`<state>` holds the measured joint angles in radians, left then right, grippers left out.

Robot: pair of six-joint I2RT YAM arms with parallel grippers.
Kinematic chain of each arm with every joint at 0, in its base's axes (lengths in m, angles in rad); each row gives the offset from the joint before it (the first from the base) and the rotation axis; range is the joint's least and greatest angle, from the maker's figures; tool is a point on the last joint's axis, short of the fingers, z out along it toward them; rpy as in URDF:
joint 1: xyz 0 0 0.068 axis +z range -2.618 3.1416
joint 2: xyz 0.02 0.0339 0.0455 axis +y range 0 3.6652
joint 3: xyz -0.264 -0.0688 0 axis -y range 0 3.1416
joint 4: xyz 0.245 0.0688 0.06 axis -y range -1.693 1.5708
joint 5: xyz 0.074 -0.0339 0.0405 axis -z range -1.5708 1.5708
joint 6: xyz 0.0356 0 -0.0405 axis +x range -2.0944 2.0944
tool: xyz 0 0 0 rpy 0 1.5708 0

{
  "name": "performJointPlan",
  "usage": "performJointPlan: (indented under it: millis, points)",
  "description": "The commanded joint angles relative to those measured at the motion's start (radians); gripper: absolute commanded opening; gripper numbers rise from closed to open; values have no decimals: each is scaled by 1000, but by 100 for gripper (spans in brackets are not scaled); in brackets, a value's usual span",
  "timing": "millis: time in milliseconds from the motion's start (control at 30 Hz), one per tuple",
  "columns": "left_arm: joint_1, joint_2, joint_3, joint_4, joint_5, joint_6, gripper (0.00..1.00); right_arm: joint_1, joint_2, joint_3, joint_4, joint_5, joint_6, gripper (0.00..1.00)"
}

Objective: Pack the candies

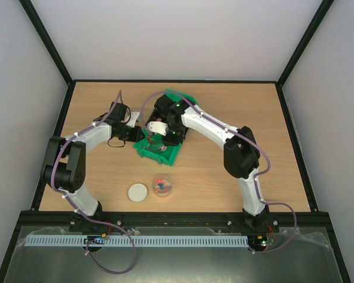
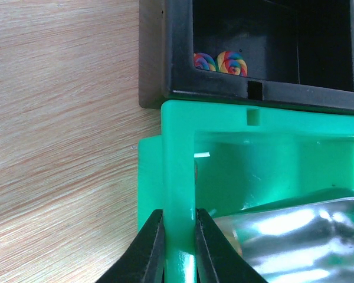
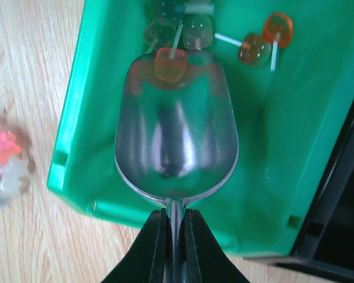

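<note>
Now, from the left: your left gripper [image 2: 178,215] is clenched on a side wall of the green bin [image 2: 177,135]. One finger is outside and one inside, and the wall fills the gap between them. The bin sits on the wooden table [image 1: 94,100], about midway across.

Nearer the arm bases, a white lid [image 1: 138,192] lies flat. Just to its right stands the small clear jar [image 1: 161,186], open, with a few coloured sweets inside. The lid and jar are close but apart.

Inside the green bin, the metal scoop [image 3: 176,135] lies low over the floor, its mouth turned toward the candies [image 3: 253,48]. These are small sweets on thin white sticks, gathered at the end of the bin away from your right wrist camera. A red candy [image 3: 170,63] sits at the scoop's front lip. Greenish ones lie just past the lip, and two orange ones lie on the bin floor to their right.

Your right gripper [image 3: 175,213] is grasping the scoop's thin handle, jaws tight on it, just above the bin's rim.

The black bin [image 3: 342,194] stands against the green bin's far-right side, touching it; in the top view your right arm hides most of it. Two rainbow swirls [image 2: 232,63] lie in its corner, side by side.
</note>
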<state>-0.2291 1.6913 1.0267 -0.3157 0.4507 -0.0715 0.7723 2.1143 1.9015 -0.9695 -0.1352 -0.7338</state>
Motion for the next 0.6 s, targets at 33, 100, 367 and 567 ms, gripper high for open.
performJointPlan:
  millis: [33, 100, 367, 567]
  points:
    - [-13, 12, -22, 11, -9, -34, 2, 27, 95, -109, -40, -40, 137, 1]
    - [-16, 8, -26, 13, -7, -31, 2, 26, 89, -149, 3, -50, 161, 1]
    - [-19, -20, -53, 18, -1, -28, 2, 16, -34, -485, 382, -114, 269, 1]
    - [-18, -34, -67, 14, -4, -22, 2, -34, -140, -707, 705, -226, 390, 1]
